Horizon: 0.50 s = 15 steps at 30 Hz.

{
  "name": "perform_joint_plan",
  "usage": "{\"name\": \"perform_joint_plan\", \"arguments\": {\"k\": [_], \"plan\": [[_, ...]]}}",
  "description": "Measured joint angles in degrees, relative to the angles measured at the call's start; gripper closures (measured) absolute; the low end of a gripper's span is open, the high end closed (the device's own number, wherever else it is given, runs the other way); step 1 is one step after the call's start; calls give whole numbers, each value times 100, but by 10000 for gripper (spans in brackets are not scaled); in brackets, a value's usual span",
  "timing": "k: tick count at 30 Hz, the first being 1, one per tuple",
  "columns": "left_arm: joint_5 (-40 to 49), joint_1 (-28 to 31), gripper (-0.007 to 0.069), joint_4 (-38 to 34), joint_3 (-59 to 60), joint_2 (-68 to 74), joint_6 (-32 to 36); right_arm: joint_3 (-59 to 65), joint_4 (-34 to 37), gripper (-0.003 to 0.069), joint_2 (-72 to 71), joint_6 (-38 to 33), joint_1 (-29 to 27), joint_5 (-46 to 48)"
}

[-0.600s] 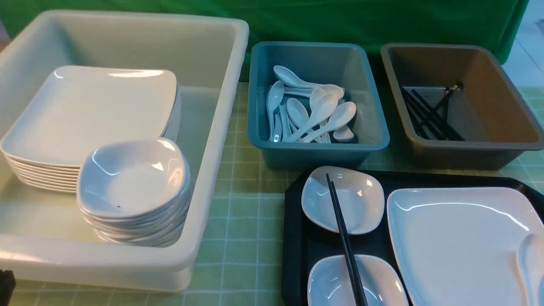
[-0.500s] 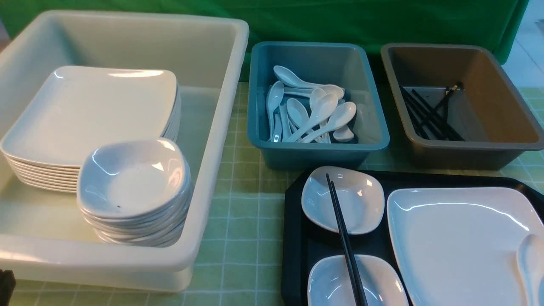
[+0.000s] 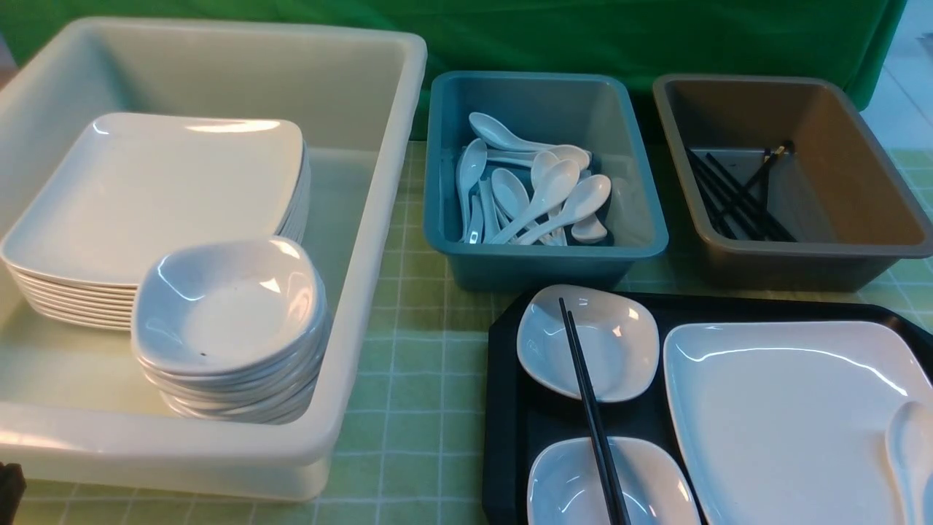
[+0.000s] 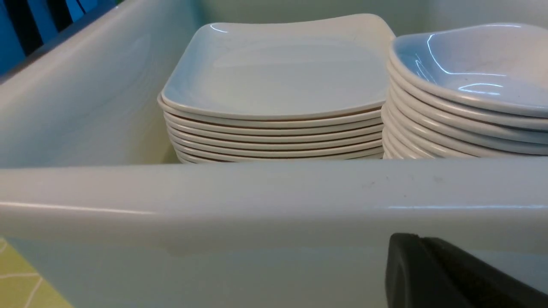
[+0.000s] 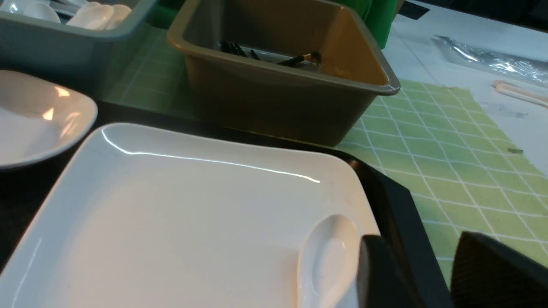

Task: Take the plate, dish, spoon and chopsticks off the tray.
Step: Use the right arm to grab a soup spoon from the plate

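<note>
The black tray (image 3: 503, 408) lies at the front right. On it rests the large white plate (image 3: 787, 415) with the white spoon (image 3: 907, 445) at its right edge. Two small white dishes (image 3: 619, 343) (image 3: 568, 485) stand on the tray's left part, and the black chopsticks (image 3: 590, 408) lie across both. My right gripper (image 5: 417, 237) is open beside the spoon (image 5: 327, 256). One finger hangs over the plate (image 5: 180, 214) and the other beyond the tray rim (image 5: 398, 205). My left gripper (image 4: 411, 256) is shut and empty, held above the table in front of the cream tub (image 4: 257, 201).
The cream tub (image 3: 379, 240) at the left holds a stack of plates (image 3: 146, 197) and a stack of dishes (image 3: 226, 313). A teal bin (image 3: 539, 262) holds several spoons. A brown bin (image 3: 802, 255) holds black chopsticks. A green checked cloth covers the table.
</note>
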Motion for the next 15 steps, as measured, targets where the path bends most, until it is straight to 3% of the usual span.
{"name": "perform_joint_plan", "arguments": {"k": [3,8,11,13,14,15], "plan": [[-520,0,627,-491,0,0,-77,0,0,416,0,0,0,0],[-2138,0,627,-2041,0,0,-565,0,0,416,0,0,0,-17],[-2746,0,627,-2381,0,0,-1070,0,170,416,0,311,0,-345],[-3197,0,627,-2477,0,0,-1468,0,577,416,0,1328,0,-1049],[-3262,0,627,-2477,0,0,-1503,0,613,416,0,1328,0,-1121],[-3522,0,627,-2491,0,0,-1660,0,847,416,0,2393,0,-1780]]}}
